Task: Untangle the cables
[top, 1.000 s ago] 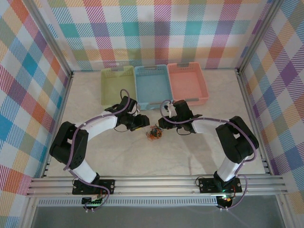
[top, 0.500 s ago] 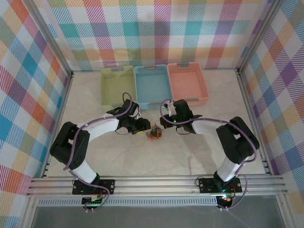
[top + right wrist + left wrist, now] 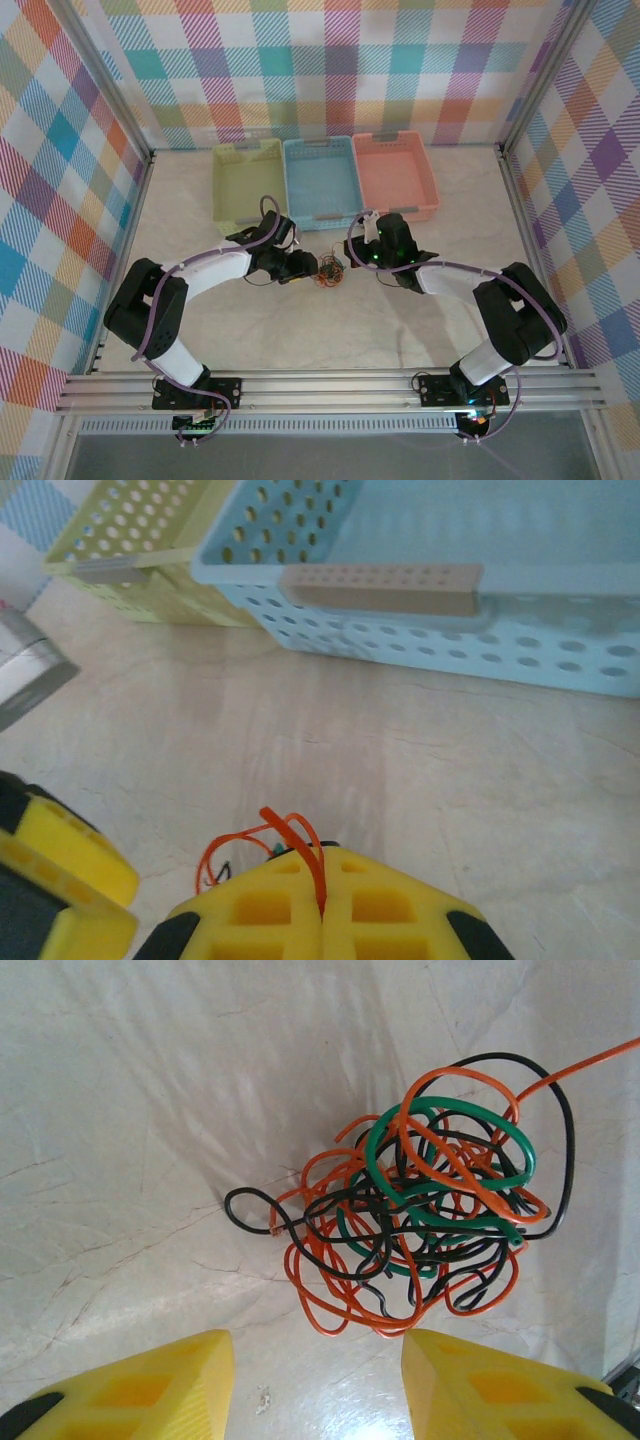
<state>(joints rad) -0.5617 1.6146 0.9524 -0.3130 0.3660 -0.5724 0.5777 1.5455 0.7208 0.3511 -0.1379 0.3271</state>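
Note:
The cables (image 3: 420, 1210) lie in one knotted ball of thin orange, black and green wires on the pale table; from above the ball (image 3: 327, 272) sits between the two grippers. My left gripper (image 3: 315, 1360) is open, its yellow fingers wide apart just short of the ball's near edge, touching nothing. My right gripper (image 3: 322, 860) is shut on an orange cable (image 3: 296, 830), which loops out above the closed fingertips. From above, the left gripper (image 3: 300, 265) is at the ball's left and the right gripper (image 3: 350, 257) at its right.
Three baskets stand in a row behind the tangle: green (image 3: 247, 146), blue (image 3: 318, 142) and pink (image 3: 394, 138). The blue basket's perforated wall (image 3: 450, 630) is close ahead of my right gripper. A yellow finger of the left gripper (image 3: 60, 860) shows at its lower left.
My right gripper has shut on an orange cable and the ball has shifted slightly towards the baskets. The left gripper has barely moved.

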